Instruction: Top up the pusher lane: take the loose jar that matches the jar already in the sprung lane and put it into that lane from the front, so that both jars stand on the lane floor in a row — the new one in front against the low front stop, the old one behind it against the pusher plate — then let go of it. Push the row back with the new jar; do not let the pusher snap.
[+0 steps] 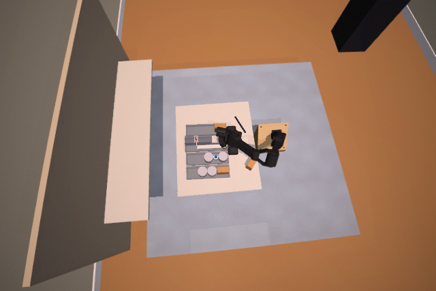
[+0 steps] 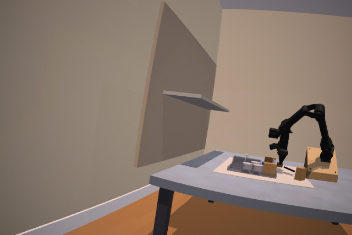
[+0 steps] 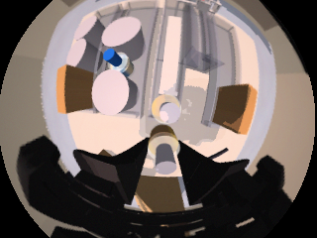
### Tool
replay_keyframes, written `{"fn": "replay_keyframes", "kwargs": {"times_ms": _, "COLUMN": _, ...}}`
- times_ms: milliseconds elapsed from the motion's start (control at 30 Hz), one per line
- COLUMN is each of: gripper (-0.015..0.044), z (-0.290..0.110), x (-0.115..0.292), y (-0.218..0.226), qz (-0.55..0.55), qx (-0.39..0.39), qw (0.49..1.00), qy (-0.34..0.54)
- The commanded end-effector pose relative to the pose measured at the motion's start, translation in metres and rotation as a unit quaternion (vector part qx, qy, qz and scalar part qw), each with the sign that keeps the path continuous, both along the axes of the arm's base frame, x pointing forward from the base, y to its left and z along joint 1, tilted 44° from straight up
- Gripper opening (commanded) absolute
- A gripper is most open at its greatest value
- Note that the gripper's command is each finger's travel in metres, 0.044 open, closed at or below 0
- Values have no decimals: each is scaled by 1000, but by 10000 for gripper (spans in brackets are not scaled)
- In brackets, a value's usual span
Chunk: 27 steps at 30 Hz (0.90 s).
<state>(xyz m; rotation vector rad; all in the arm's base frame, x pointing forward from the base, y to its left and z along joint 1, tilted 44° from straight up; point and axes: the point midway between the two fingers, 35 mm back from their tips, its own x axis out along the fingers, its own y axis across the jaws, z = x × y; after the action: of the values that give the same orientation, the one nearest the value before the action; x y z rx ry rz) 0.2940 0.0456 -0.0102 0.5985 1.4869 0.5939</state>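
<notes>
My gripper [image 1: 223, 144] [image 2: 280, 163] [image 3: 162, 142] is shut on a small cream jar [image 3: 164, 158] and holds it low at the front end of the sprung lane [image 1: 206, 138] [image 3: 173, 47] of the grey rack [image 1: 191, 129] [image 2: 236, 164]. A matching cream jar [image 3: 165, 107] stands in that lane just ahead of the held one, a small gap apart. The pusher plate with a red mark [image 1: 195, 138] sits further back in the lane. In the top view the arm hides both jars.
The two neighbouring lanes hold wide grey jars [image 1: 208, 157] [image 3: 110, 91], a blue-capped jar [image 1: 215, 156] [image 3: 114, 59] and an orange block [image 1: 222, 170] [image 3: 74, 89]. Another orange block [image 1: 219, 125] [image 3: 234, 107] lies on the other side. A black stick [image 1: 240, 124] and a loose block [image 1: 251, 164] lie on the mat.
</notes>
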Motion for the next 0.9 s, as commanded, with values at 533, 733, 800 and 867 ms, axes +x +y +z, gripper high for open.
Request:
{"fn": "replay_keyframes", "kwargs": {"times_ms": 533, "gripper": 0, "z": 0, "x": 10, "y": 1, "qz": -1, "qx": 3, "qw": 1000, "qy": -1}}
{"fn": "replay_keyframes", "kwargs": {"times_ms": 733, "gripper": 0, "z": 0, "x": 13, "y": 1, "qz": -1, "qx": 3, "qw": 1000, "qy": -1}}
{"fn": "replay_keyframes", "kwargs": {"times_ms": 800, "gripper": 0, "z": 0, "x": 14, "y": 1, "qz": -1, "qx": 3, "qw": 1000, "qy": -1}}
{"fn": "replay_keyframes", "kwargs": {"times_ms": 867, "gripper": 0, "z": 0, "x": 15, "y": 1, "qz": -1, "qx": 3, "qw": 1000, "qy": -1}}
